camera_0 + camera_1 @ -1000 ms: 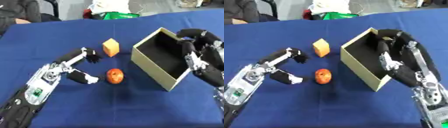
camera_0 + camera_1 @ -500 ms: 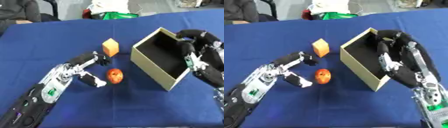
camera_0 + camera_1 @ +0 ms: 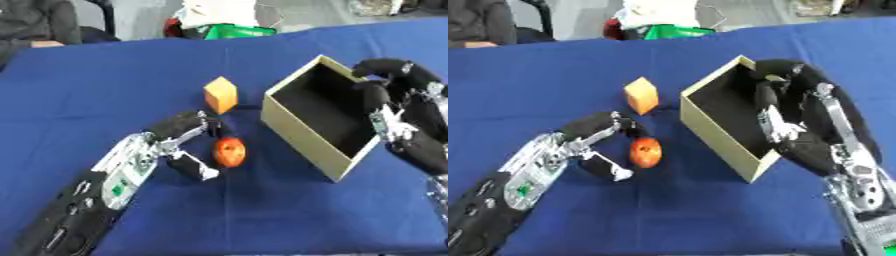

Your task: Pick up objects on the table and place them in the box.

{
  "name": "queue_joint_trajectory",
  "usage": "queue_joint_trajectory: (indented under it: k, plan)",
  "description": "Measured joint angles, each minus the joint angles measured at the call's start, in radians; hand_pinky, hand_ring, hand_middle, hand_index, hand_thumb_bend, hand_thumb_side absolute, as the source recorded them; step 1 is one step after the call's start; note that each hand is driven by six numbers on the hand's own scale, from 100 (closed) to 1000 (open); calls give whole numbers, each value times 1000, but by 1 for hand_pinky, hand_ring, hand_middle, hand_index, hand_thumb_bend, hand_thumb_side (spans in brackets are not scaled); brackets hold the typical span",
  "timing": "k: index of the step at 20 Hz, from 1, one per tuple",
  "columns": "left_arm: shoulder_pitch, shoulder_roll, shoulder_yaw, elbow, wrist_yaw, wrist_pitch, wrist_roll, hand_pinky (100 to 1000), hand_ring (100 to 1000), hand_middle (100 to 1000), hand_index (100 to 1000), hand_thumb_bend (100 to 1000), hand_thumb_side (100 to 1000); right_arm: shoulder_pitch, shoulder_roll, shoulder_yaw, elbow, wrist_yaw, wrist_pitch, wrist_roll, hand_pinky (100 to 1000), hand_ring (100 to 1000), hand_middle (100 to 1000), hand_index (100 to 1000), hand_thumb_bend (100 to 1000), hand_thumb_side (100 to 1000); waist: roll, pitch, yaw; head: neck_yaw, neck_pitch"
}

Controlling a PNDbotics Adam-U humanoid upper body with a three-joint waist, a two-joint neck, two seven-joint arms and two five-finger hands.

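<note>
1. The left hand (image 3: 179, 142) is cupping, fingers and thumb spread, around the red-orange fruit (image 3: 229, 152), not yet pinching it.
2. The right hand (image 3: 785, 107) is curling over the cardboard box (image 3: 308, 141) rim.
3. Risk: the fruit may be rolling away if the fingers close unevenly.

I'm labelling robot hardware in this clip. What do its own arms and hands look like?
Both arms are mostly black with silver-grey metal sections. The left hand has black fingers and a white-tipped thumb; its forearm bears a small green mark. The right hand is black with pale silver parts.

Blue tablecloth (image 3: 105, 75) (grey floor (image 3: 144, 17) behind)
</note>
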Motion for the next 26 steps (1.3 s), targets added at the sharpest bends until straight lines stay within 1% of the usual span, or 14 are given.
queue_joint_trajectory:
  k: [1,2,4,6,9,12,13,15,16,18,20,23,26]
  plan:
    - [0,-4,0,5,-5,0,12,664,597,521,713,135,162,0,0,0,0,0,0,0,750,840,682,799,100,483,0,0,-1,0,0]
    - [-1,-8,0,11,-8,1,25,655,580,499,692,100,141,0,0,0,0,0,0,0,750,840,682,799,100,483,0,0,-1,0,0]
    - [-1,-13,1,21,-10,6,53,638,549,456,646,100,102,0,0,0,0,0,0,0,750,840,682,799,100,484,0,0,-1,0,0]
    - [-1,-17,2,26,-5,13,83,633,539,429,620,100,100,0,0,0,0,0,0,0,750,840,682,799,100,483,0,0,-1,0,0]
    - [-1,-17,15,33,10,28,117,628,536,418,611,100,107,0,0,0,0,0,0,0,750,840,682,799,100,483,2,0,-1,0,0]
    - [-9,0,32,39,37,41,130,628,536,418,611,100,107,0,0,0,0,0,0,0,750,840,682,799,100,483,3,0,-1,0,0]
    - [-9,3,35,39,44,44,132,641,544,423,615,100,100,0,0,0,0,0,0,0,750,840,679,798,100,484,3,0,-1,0,0]
    - [-22,16,47,39,50,55,140,646,546,424,616,100,100,3,0,0,0,-1,1,1,751,839,679,798,100,483,4,-8,-1,-1,1]
    - [-38,28,59,36,49,62,147,648,547,425,617,100,100,3,0,2,0,-2,0,1,750,839,679,798,100,481,4,-13,-5,-1,1]
    - [-86,57,86,25,45,72,156,652,550,428,619,100,103,-4,0,12,0,-10,-3,7,751,838,679,798,100,479,3,-14,-26,3,1]
    - [-132,66,96,23,40,70,155,657,555,432,622,100,109,-16,0,23,0,-21,-9,17,751,838,679,798,100,478,3,-14,-45,10,1]
    - [-198,56,96,42,31,53,143,659,557,434,625,100,122,-30,1,42,0,-37,-23,35,752,837,680,799,100,473,3,-14,-70,23,1]
    - [-262,15,93,87,19,24,134,664,560,437,628,100,127,-56,4,59,0,-57,-43,55,754,835,681,799,100,465,3,-11,-99,36,1]
